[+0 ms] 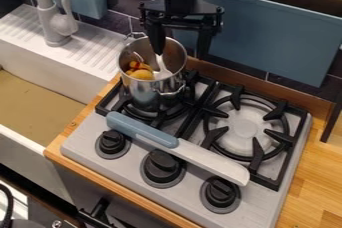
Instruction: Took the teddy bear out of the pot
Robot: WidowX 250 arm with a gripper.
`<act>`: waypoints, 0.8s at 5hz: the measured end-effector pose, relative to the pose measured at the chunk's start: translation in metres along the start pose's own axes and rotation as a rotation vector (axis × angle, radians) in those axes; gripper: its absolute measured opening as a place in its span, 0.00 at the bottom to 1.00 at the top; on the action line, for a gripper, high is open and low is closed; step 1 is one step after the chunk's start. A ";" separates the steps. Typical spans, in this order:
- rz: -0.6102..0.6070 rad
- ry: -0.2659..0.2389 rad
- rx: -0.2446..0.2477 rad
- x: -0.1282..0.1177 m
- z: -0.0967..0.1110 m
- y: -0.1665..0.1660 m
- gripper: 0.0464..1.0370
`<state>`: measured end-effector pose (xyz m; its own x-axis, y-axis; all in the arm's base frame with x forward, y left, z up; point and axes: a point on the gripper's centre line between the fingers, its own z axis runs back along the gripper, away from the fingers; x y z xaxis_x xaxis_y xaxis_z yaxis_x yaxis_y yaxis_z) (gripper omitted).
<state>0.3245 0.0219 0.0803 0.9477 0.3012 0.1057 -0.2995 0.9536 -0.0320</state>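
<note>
Though the black two-finger gripper (pixel 180 53) gapes wide, it looks off-centre! Lowering straight could tip the silver metal pot (pixel 141 93).

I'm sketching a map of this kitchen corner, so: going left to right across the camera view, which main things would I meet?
Faucet → metal pot → right-hand burner → wooden counter beside the stove's right side.
</note>
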 end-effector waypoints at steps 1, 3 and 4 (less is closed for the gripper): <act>-0.003 0.026 0.002 -0.004 -0.008 0.000 0.96; -0.023 0.025 -0.066 -0.007 -0.009 0.024 0.96; -0.007 0.012 -0.061 -0.005 -0.007 0.038 0.96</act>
<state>0.3093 0.0566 0.0712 0.9512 0.2941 0.0939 -0.2858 0.9539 -0.0919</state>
